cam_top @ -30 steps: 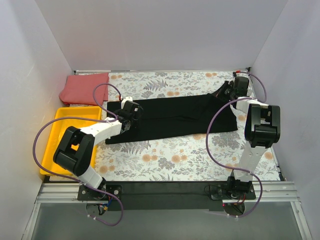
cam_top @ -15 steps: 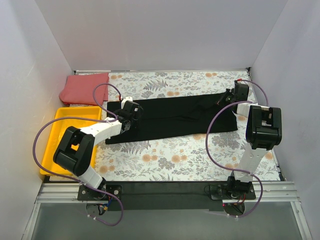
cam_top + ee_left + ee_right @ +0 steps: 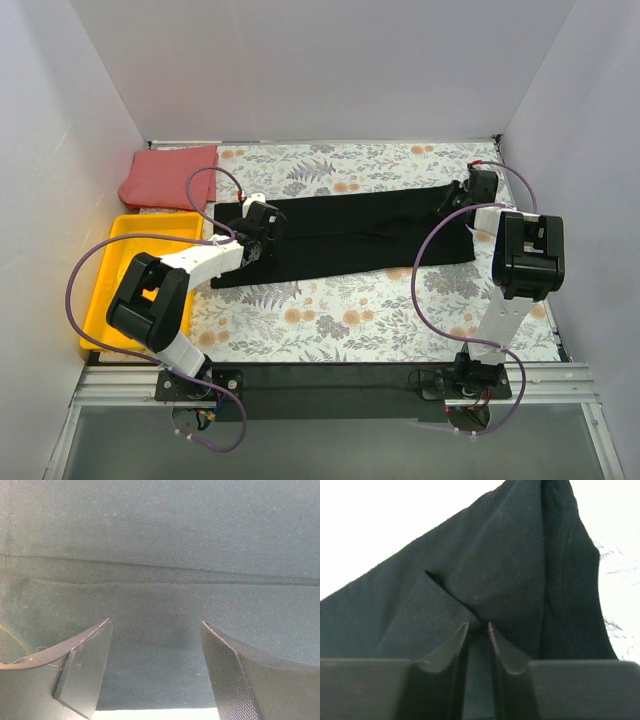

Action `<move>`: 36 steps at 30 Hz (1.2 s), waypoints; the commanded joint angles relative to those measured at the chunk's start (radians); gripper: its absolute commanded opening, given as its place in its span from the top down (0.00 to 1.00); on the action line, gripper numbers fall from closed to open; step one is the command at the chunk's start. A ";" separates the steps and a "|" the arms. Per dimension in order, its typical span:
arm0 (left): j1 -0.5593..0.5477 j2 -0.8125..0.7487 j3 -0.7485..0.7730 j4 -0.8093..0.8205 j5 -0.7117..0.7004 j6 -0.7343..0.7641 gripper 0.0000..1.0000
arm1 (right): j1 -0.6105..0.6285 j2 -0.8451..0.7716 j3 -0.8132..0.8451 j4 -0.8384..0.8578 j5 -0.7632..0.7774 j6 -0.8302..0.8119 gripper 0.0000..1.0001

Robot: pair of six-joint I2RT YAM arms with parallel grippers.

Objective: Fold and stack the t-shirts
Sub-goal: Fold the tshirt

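Note:
The black t-shirt (image 3: 350, 232) lies as a long folded strip across the floral cloth. My left gripper (image 3: 250, 238) is open, low over its left end; its view is filled with black cloth (image 3: 160, 555) between the spread fingers. My right gripper (image 3: 462, 192) is opening at the black t-shirt at its far right corner, with the fingertips slightly apart. The coral-red t-shirt (image 3: 168, 177) lies folded at the far left corner, apart from both grippers.
A yellow plastic tray (image 3: 110, 262) sits at the left edge, partly under the left arm. The floral-patterned cloth (image 3: 370, 310) covers the table. White walls close in on the left, right and back.
My right gripper has moved down and slightly right with the shirt's corner, laying the raised cloth lower. The left arm has not moved.

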 commanded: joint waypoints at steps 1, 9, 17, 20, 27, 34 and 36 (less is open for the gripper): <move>0.001 -0.026 0.032 0.006 -0.009 0.011 0.30 | 0.004 -0.081 0.019 -0.040 0.029 -0.091 0.68; 0.001 -0.040 0.034 0.006 -0.006 0.011 0.30 | 0.174 -0.234 -0.006 -0.135 0.105 -0.303 0.60; 0.001 -0.053 0.032 0.004 0.003 0.014 0.30 | 0.376 -0.228 -0.026 -0.216 0.107 -0.492 0.60; 0.000 -0.060 0.031 0.006 0.000 0.012 0.30 | 0.393 -0.213 -0.027 -0.235 0.104 -0.530 0.60; 0.000 -0.058 0.034 0.004 0.009 0.012 0.30 | 0.436 -0.201 -0.035 -0.290 0.165 -0.633 0.59; 0.000 -0.050 0.034 0.006 0.011 0.014 0.30 | 0.461 -0.195 -0.046 -0.301 0.174 -0.682 0.59; 0.000 -0.049 0.034 0.006 0.011 0.014 0.30 | 0.462 -0.191 -0.050 -0.304 0.179 -0.694 0.59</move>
